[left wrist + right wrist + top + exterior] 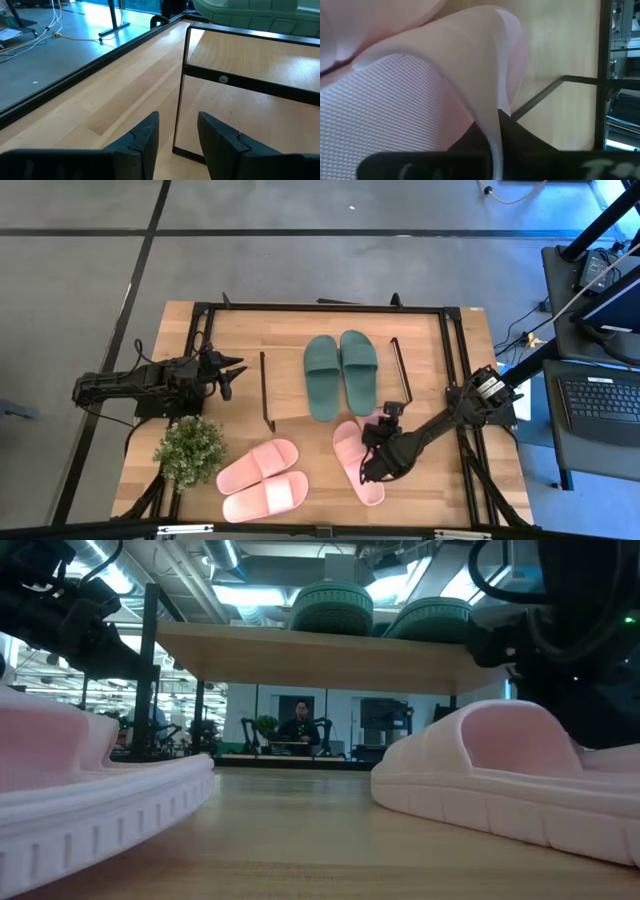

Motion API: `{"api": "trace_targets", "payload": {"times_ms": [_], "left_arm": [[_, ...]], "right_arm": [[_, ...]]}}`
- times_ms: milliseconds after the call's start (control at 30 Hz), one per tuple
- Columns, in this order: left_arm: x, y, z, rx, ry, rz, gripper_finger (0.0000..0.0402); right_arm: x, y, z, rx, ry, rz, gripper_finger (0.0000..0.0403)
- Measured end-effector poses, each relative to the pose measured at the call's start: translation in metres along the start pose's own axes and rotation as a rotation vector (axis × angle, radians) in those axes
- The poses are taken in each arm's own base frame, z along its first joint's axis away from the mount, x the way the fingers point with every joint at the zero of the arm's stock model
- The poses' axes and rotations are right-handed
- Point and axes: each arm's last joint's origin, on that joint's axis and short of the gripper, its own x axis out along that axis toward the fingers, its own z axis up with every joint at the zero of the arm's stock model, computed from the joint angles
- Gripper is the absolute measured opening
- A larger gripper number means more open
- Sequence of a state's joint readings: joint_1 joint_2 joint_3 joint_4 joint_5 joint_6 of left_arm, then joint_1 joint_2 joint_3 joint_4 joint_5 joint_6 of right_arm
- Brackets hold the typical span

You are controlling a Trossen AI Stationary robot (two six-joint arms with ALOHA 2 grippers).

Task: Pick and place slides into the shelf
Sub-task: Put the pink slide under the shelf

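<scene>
Pink foam slide (358, 463) pinched at its strap by right claw (378, 463). Needs lifting onto wooden wire-legged shelf (290, 385). Left claw (232, 372) half-parted, empty.

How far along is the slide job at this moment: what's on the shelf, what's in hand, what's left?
Done: the two green slides lie side by side on the shelf top. In hand: the right gripper is shut on the strap of a pink slide lying on the table. Left: that slide, another pink one partly hidden behind the arm, and the pink pair near the plant. The left gripper waits beside the shelf, empty.
</scene>
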State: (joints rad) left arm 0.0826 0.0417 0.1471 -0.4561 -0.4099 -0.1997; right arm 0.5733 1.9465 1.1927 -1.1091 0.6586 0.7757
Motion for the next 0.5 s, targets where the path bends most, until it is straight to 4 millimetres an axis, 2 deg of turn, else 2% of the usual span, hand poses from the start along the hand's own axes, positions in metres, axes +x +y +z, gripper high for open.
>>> {"api": "trace_targets", "payload": {"times_ms": [500], "left_arm": [[0.0, 0.0, 0.0, 0.0, 0.0, 0.0, 0.0127]], "right_arm": [[0.0003, -0.0002, -0.0002, -0.027, 0.007, 0.004, 0.0153]]}}
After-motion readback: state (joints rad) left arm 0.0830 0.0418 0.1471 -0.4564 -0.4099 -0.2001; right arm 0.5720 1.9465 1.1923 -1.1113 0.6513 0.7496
